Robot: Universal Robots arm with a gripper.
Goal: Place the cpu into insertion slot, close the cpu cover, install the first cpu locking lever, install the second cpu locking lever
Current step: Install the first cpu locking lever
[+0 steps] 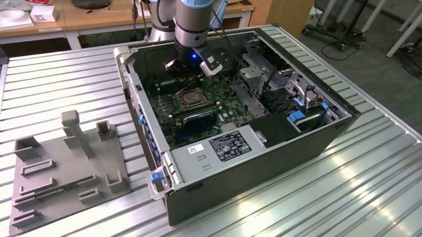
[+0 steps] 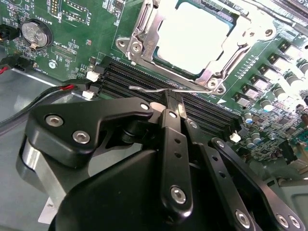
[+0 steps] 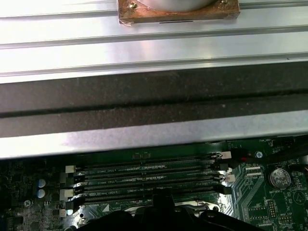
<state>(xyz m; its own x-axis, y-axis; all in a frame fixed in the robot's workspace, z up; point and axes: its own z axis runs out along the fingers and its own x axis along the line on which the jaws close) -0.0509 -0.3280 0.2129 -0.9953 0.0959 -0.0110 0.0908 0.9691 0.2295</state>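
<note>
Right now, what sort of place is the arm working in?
Probably a robotics lab or workshop: an open desktop computer case lies on a ribbed aluminium table, a grey fixture tray sits beside it, and wooden desks stand behind.

Dark label [image 1: 230,144]: white print, on the grey metal cover [image 1: 218,165] at the case's near end; I cannot read it.
White sticker [image 1: 197,149]: dark marks, same cover, just beside the dark label; unreadable to me.
Board lettering [image 3: 103,172]: white print along the memory slots [image 3: 144,176]; I cannot read it.
Coin cell [image 2: 36,32]: stamped print on its face; unreadable.
</note>
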